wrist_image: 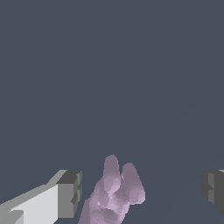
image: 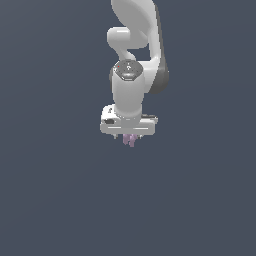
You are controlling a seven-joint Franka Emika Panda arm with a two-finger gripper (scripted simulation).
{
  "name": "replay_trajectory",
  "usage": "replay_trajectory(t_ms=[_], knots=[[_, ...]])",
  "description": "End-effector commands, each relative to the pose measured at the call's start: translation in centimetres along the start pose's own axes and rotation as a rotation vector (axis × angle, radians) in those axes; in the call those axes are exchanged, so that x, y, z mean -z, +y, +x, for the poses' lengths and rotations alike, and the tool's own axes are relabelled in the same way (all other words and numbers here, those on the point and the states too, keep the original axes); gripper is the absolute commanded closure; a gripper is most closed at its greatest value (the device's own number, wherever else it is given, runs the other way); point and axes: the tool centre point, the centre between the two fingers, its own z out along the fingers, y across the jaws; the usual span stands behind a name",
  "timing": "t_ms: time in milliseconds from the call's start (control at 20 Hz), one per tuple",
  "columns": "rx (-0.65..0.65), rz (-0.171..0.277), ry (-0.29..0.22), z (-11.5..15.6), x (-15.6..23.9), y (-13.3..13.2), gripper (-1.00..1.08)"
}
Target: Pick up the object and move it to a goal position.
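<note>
Seemingly spread wide, the gripper (wrist_image: 142,192) is seen in the wrist view with its two dark grey fingertips (wrist_image: 70,192) set well apart, one at each side of the frame. Between them lies the object (wrist_image: 114,192), a small lumpy pale lilac thing with two rounded lobes. It sits just beside one fingertip, and a clear gap is left to the other; whether the nearer pad is touched cannot be told. In the exterior view, the white Panda arm (image: 131,87) is shown pointing straight down, and the lilac object (image: 130,139) is glimpsed directly under the gripper (image: 129,136), mostly hidden by the white hand. A plain, matte slate-grey surface (image: 60,200) fills both views, unmarked and uniform; no edge or wall can be made out.
</note>
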Motion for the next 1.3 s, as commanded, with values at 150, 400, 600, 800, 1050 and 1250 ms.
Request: replay_trajectory(t_ms=[150, 400, 600, 800, 1050, 1250], knots=[[-0.008, 0.004, -0.001, 0.0, 0.0, 0.2, -0.92], [-0.042, 0.021, -0.006, 0.0, 0.3, 1.0, -0.92], [-0.045, 0.024, -0.006, 0.0, 0.4, 1.2, -0.92], [-0.053, 0.022, -0.006, -0.2, 0.2, 1.0, -0.92], [-0.092, 0.02, -0.005, -1.1, -0.2, 0.6, -0.92], [-0.144, 0.018, -0.004, -2.3, -0.9, 0.1, -0.92]])
